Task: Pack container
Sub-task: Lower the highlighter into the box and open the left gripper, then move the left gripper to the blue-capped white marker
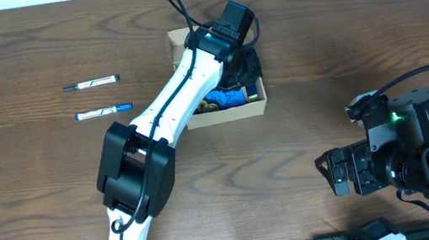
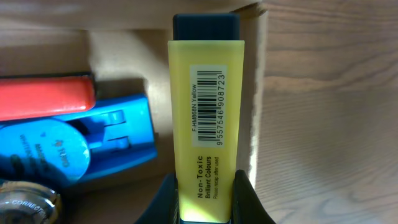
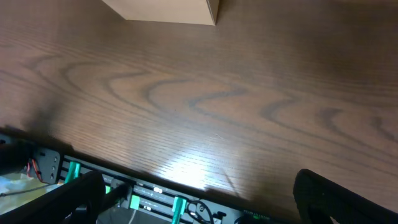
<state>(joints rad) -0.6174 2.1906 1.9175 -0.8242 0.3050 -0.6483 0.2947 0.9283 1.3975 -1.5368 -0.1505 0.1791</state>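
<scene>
Pinches a yellow highlighter point(image 2: 207, 93) in the left gripper point(image 2: 207, 198), fingers pressed on its flat sides at the tail end, dark cap pointing away. Holds it at the right end of the container point(image 1: 235, 114), close along the cardboard wall; cannot tell whether it rests on the box floor. Finds that tan box at the table's far middle, open on top, already holding a red-orange highlighter point(image 2: 43, 96) and a blue plastic item point(image 2: 93, 143) just left of the yellow one. Leaves the right gripper point(image 1: 335, 173) spread wide and empty at the near right, well apart from the box.

Could snag the cap on the far wall, or ride up on the right wall, given so little gap there. Could wedge against the blue item if released askew. Could swing or slip, being gripped at one end only. Could shove the light box across the smooth top, with nothing bracing it.

Works on a dark wood-grain table point(image 1: 40, 206), glossy enough to throw glare in the right wrist view. Leaves two thin markers, one dark-tipped point(image 1: 91, 84) and one blue-tipped point(image 1: 104, 111), lying parallel, well left of the box. Shows a black rail with green fittings point(image 3: 143, 199) along the near edge, and little else of the room.
</scene>
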